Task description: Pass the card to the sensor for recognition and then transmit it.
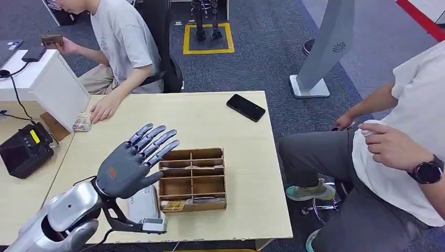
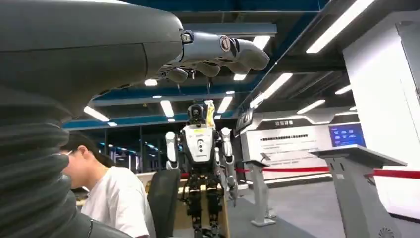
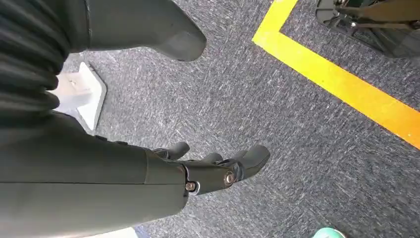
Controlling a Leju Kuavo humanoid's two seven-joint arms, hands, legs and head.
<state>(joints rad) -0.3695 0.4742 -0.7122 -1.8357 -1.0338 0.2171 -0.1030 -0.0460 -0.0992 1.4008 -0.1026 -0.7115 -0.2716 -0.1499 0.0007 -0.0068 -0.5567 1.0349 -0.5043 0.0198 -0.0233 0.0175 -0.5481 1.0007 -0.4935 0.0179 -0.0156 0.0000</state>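
Head view shows the left hand [image 1: 131,168] raised with fingers spread, holding nothing, above the desk's [image 1: 246,157] near-left part. One card [image 1: 173,205] lies in the front-left compartment of the single wooden organizer [image 1: 192,179], just right of that hand, long axis along the near edge. One right hand [image 3: 208,171] hangs loosely over carpet, empty.

Head view looks down at the table [image 1: 246,173]; wrist views face ceiling, floor.

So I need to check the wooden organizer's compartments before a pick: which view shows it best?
The head view: the wooden organizer sits on the table with its compartments seen from above, beside the raised left hand. The left wrist view faces the ceiling, the right wrist view the floor.
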